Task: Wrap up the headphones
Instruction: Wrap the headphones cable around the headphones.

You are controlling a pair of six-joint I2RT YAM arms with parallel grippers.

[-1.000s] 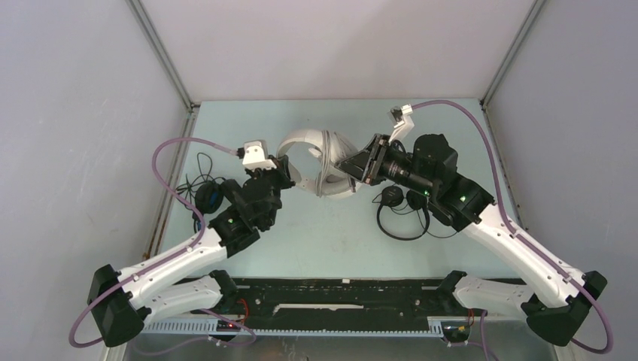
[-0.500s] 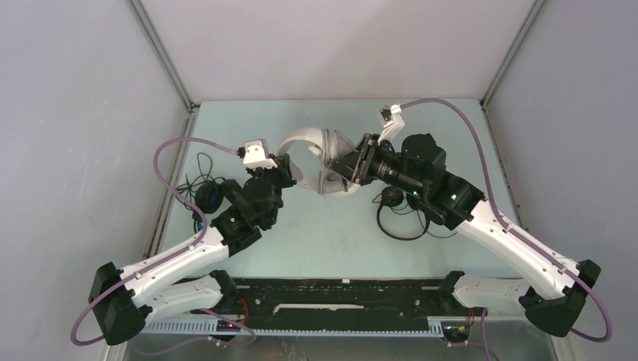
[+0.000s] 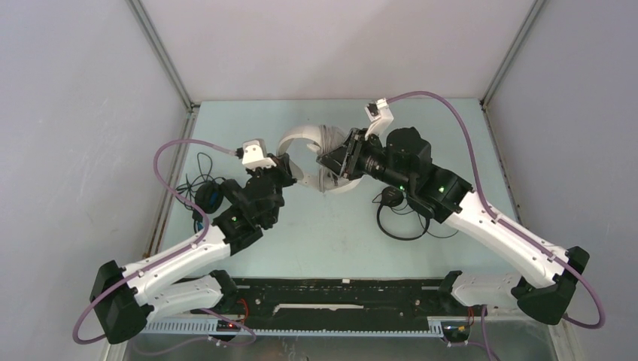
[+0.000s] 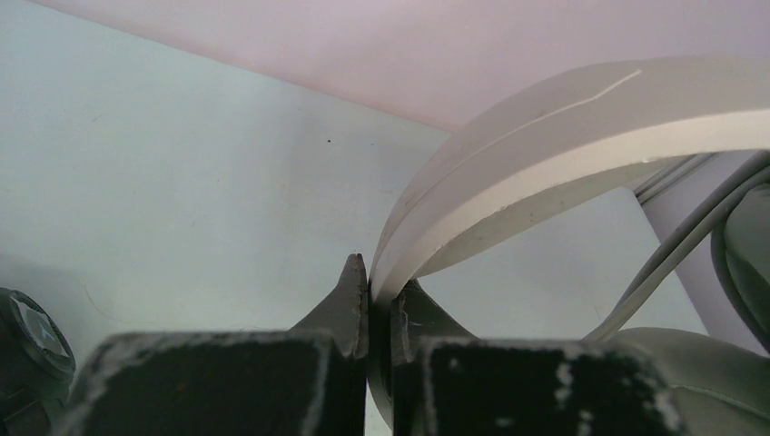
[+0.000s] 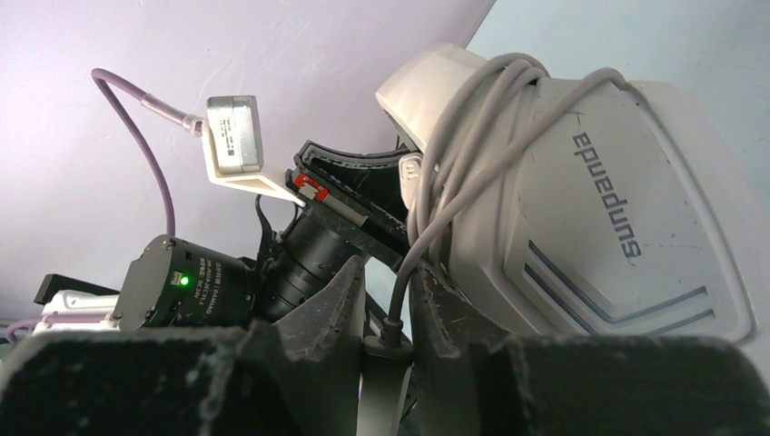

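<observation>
Pale green table [image 3: 248, 120] under white-grey headphones [image 3: 301, 141], tilted dark lettering [image 5: 607, 195] on one cup [image 5: 636, 272].

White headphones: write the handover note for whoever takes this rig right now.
Left gripper: shut on the headband of the white headphones.
Right gripper: slightly open around the grey cable near its plug end.
White set is between the arms; black-and-blue headphones lie by the left arm, slim black headphones by the right arm.
Done: several cable turns wound around the white set.
Left: secure that cable end, then wrap the other two, whose cords lie loose.
</observation>
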